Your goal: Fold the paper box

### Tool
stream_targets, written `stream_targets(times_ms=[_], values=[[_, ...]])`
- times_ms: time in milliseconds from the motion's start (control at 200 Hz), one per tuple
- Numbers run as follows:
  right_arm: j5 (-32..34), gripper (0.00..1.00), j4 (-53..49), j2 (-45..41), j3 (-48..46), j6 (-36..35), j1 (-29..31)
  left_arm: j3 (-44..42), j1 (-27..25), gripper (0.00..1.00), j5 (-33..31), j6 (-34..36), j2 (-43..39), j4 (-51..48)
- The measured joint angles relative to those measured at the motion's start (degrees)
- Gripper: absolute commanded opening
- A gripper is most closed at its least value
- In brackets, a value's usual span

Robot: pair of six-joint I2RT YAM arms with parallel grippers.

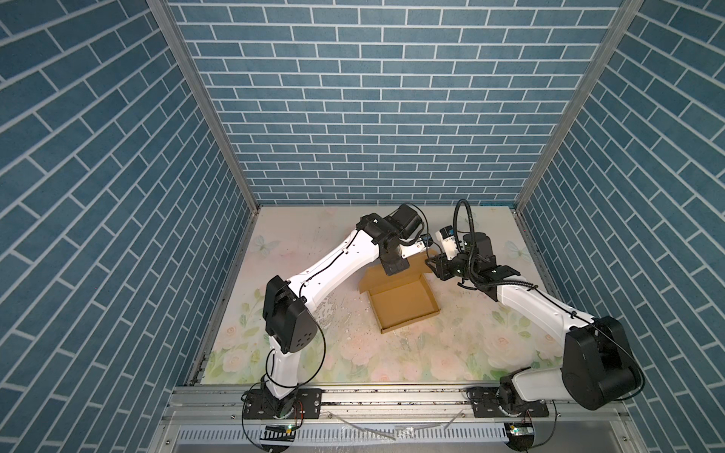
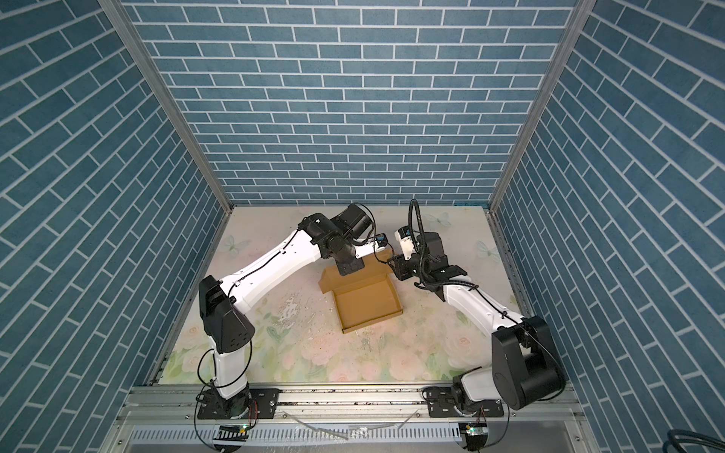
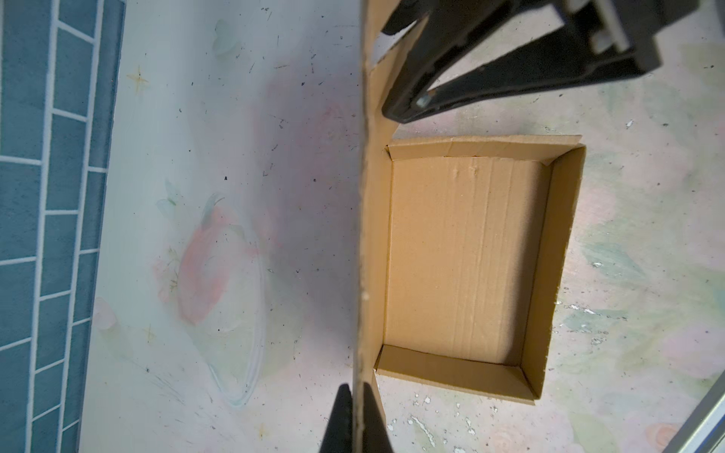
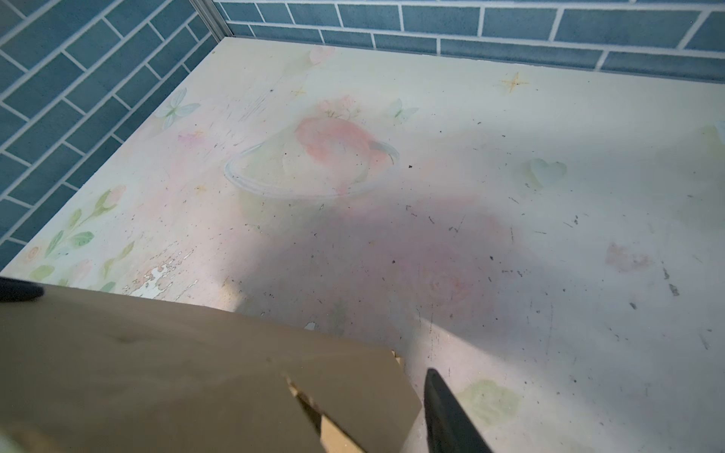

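paper box point(image 1: 404, 306) sits mouth up, skewed, lid point(image 1: 382, 282) raised at far side.

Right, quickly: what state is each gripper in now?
Left gripper: closed on the paper box at its raised flap.
Right gripper: open, straddling that flap's corner.

Lighting bright, even, from above. Soft shadow on counter point(image 4: 392, 255); paper box point(image 4: 157, 372) near lens blurred. Top views sharp.

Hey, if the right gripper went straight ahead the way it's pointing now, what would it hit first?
Most likely the raised lid of the paper box: its corner flap sits between the open jaws of the right gripper, so that cardboard comes first. Past it only the table shows; depth is unclear.
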Motion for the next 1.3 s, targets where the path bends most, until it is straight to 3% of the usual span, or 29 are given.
stream_targets(times_ms=[350,510,660,960,1300], values=[[-2.3,0.1,-0.1,1.0,1.0,-0.2,0.0,0.0,0.0,0.01,0.1,-0.4,0.0,1.2],[-2.4,0.03,0.0,1.0,1.0,-0.4,0.1,0.0,0.0,0.07,0.0,-1.1,0.0,1.9],[-2.0,0.0,-0.4,0.9,1.0,-0.4,0.1,0.0,0.0,0.12,-0.4,-1.8,-0.1,2.6],[-1.9,0.0,-2.8,-0.4,1.0,-1.6,0.0,-2.7,0.5,0.36,-3.9,-3.8,-2.4,3.8],[-1.9,0.0,-5.4,-0.7,1.0,-3.4,0.0,-10.1,5.2,0.45,-4.1,-7.1,-11.1,7.6]])
